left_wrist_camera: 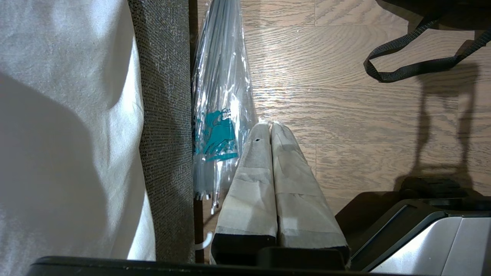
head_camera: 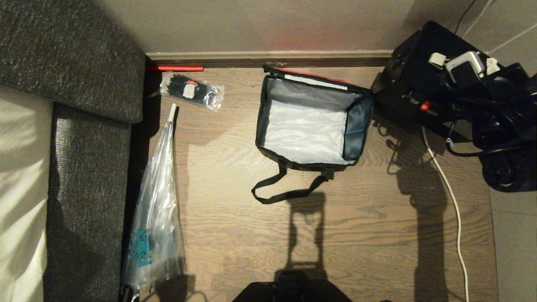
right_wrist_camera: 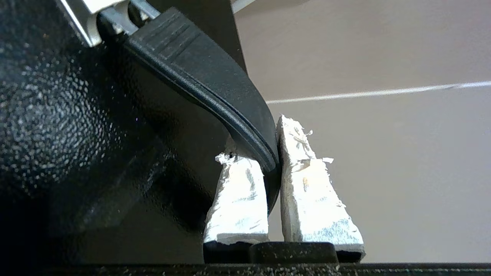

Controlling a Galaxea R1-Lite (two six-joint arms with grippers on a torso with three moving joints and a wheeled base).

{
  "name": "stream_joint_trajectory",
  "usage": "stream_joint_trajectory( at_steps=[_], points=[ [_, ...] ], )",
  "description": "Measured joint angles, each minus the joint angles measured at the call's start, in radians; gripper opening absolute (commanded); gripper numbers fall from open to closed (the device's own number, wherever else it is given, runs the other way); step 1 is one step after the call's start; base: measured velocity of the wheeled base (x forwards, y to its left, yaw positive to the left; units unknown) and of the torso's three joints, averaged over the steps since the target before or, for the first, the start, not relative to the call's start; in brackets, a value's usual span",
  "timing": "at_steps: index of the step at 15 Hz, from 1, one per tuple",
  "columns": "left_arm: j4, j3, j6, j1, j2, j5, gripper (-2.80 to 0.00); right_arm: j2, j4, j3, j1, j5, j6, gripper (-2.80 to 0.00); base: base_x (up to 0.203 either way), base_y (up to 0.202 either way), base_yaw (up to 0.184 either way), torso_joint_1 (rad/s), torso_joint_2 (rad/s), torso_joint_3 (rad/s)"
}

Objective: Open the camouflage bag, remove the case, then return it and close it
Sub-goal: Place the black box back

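A wood-plank floor (head_camera: 235, 235) fills the head view, with a dark grey sofa (head_camera: 84, 138) down the left edge, a baseboard (head_camera: 268, 56) along the top and pale tile at the far right. Beside the sofa lie a long clear plastic umbrella (head_camera: 157, 209) and a smaller packet (head_camera: 193, 90). At upper centre the camouflage bag (head_camera: 312, 126) sits open, silvery lining showing, its black strap (head_camera: 289, 191) trailing toward the bottom. The case (head_camera: 419, 79) is in the upper right, just beside the bag. The right gripper (right_wrist_camera: 272, 153) is clamped on the case's black handle (right_wrist_camera: 215, 92); in the head view the gripper itself is hard to make out. The left gripper (left_wrist_camera: 270, 126) hangs with fingers pressed together, empty, near the sofa edge.
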Motion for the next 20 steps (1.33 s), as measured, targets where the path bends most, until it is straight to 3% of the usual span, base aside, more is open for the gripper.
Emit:
stream_joint_trajectory(
  at_steps=[3,9,16,20],
  points=[
    [0.0,0.0,0.0,0.0,0.0,0.0,-2.8,-0.048,0.0,-0.005,0.017,0.001,-0.009,-2.8,0.0,0.0,0.0,0.0,0.0,0.0],
    [0.0,0.0,0.0,0.0,0.0,0.0,-2.8,-0.122,0.002,0.006,0.136,0.007,-0.019,-2.8,0.0,0.0,0.0,0.0,0.0,0.0],
    [0.0,0.0,0.0,0.0,0.0,0.0,-2.8,-0.222,0.0,0.056,0.341,-0.011,-0.132,-2.8,0.0,0.0,0.0,0.0,0.0,0.0],
    [0.0,0.0,0.0,0.0,0.0,0.0,-2.8,-0.249,-0.001,0.068,0.434,-0.009,-0.159,-2.8,0.0,0.0,0.0,0.0,0.0,0.0]
  ],
)
